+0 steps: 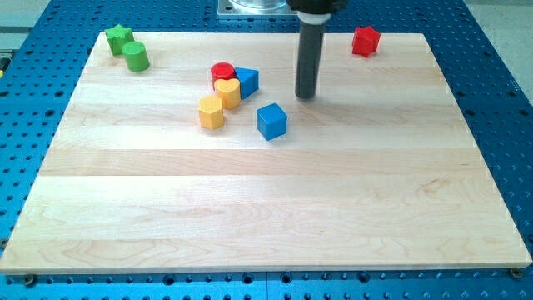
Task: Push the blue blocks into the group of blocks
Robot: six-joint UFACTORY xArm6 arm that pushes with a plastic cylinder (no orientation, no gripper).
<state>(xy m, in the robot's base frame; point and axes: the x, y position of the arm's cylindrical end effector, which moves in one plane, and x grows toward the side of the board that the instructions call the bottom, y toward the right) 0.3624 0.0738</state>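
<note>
The blue cube (271, 121) sits alone a little above the middle of the wooden surface (266, 208), apart from the cluster at its 10 o'clock. The other blue block (247, 81), wedge-shaped, already touches that cluster: it lies against the red cylinder (221, 72) and the yellow block (227, 92), with a second yellow block (211, 112) just below them at 7 o'clock. Bare wood separates the cube from the yellow pair; nothing stands between them.

My tip (306, 95) rests on the surface at the cube's 1 o'clock, near it but not touching, and to the wedge's 3 o'clock. The rod carries no claw, so there is no open or closed state to tell.

Well apart, 2 green blocks, a star (119, 37) and a cylinder (135, 57), sit at the surface's 10 o'clock corner. 1 red block (365, 40) sits near the 1 o'clock edge.
</note>
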